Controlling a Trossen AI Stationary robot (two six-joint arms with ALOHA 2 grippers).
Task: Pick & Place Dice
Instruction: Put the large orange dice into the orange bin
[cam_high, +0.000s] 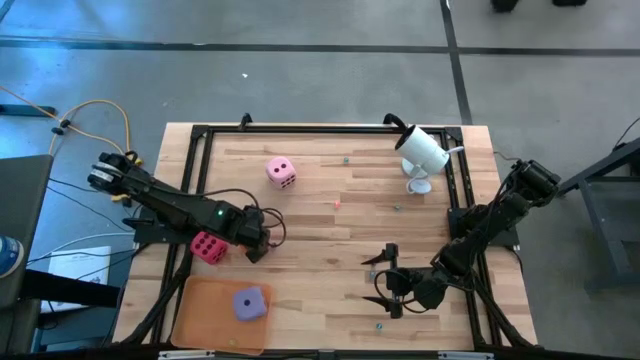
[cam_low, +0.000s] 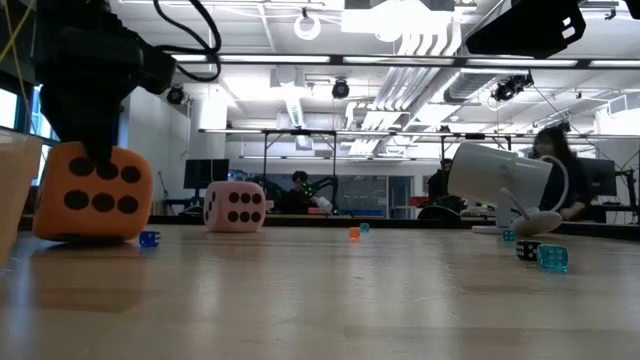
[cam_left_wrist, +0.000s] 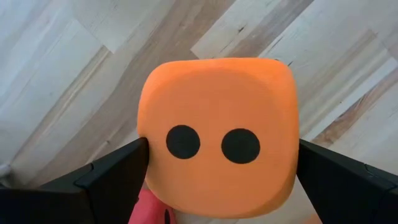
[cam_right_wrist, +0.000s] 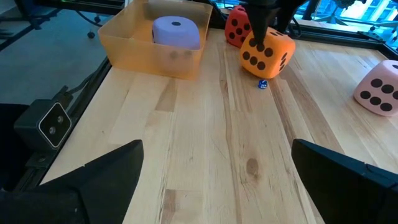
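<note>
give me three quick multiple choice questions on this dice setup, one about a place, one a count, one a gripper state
1. Where is the purple die?
A. in the orange tray
B. beside the white lamp
C. in the right gripper

2. How many pips show on the orange die face seen in the left wrist view?
A. six
B. two
C. four

3. What is the left gripper doing?
A. hanging open over bare wood
B. shut on the pink die
C. open at the orange die

Answers: 1 A, the high view shows it inside the tray. 2 B, two dark pips show. 3 C, both fingers are open at the die.
</note>
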